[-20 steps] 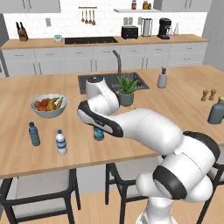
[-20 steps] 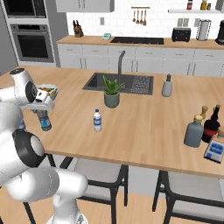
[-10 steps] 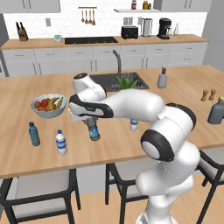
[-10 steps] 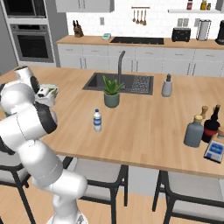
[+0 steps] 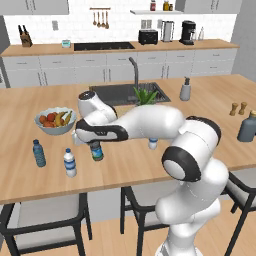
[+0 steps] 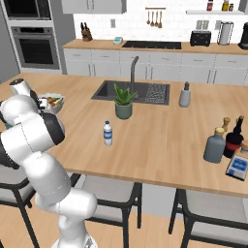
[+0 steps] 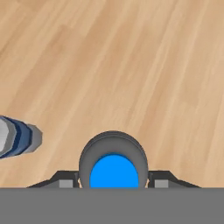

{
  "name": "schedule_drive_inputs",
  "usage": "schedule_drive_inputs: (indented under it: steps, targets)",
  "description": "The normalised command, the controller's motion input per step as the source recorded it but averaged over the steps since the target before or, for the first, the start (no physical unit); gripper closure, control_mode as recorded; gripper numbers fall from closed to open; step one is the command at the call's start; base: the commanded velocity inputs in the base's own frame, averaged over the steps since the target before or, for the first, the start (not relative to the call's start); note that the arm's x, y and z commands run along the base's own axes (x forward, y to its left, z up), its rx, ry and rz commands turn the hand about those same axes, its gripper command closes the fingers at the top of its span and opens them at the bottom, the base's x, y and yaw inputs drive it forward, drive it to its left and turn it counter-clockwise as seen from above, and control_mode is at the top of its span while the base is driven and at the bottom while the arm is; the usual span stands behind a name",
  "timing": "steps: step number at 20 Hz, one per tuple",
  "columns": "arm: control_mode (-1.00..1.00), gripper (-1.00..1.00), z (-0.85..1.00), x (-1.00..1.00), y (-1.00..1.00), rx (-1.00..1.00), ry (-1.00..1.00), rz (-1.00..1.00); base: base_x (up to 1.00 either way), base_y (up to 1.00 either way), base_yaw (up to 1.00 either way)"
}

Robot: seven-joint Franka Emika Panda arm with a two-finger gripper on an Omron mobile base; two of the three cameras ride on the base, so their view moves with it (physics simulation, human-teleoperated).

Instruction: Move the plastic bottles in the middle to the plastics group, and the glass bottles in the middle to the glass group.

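My gripper [image 5: 95, 144] is shut on a dark-bodied plastic bottle [image 5: 96, 151] with a blue label, held upright low over the counter's front left. In the hand view the bottle's top [image 7: 113, 166] sits between my fingertips [image 7: 65, 181]. Just to its left stands the plastics group: a clear blue-capped bottle [image 5: 70, 162] [image 7: 15, 135] and an all-blue bottle [image 5: 38, 153]. A clear-white plastic bottle [image 6: 108, 133] stands mid-counter, half hidden behind my arm in the left base view. The squat grey-blue glass bottle [image 6: 214, 144] [image 5: 247, 126] stands at the far right.
A fruit bowl [image 5: 55, 120] sits behind my hand. A potted plant [image 6: 124, 101], the sink [image 6: 145, 92] and a grey pump dispenser [image 6: 184, 95] lie further back. Two shakers [image 5: 238, 108] and a blue box [image 6: 238, 167] are near the glass bottle. Stools stand under the counter's front edge.
My arm has swung left with the dark bottle, bringing it from the counter's middle to beside the clear bottle. The other bottles have not moved.
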Motion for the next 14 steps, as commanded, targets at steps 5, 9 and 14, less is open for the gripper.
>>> schedule_drive_inputs:
  steps: [5, 9, 14]
  targets:
    - [-1.00, 1.00, 0.16, 0.29, 0.02, 0.07, 0.09, 0.21, 0.00, 0.00, 0.00]
    - [-1.00, 1.00, 0.11, 0.28, 0.04, 0.03, 0.16, 0.21, 0.00, 0.00, 0.00]
    - [-1.00, 1.00, -0.22, 0.00, 0.35, 0.00, 0.05, 0.17, 0.00, 0.00, 0.00]
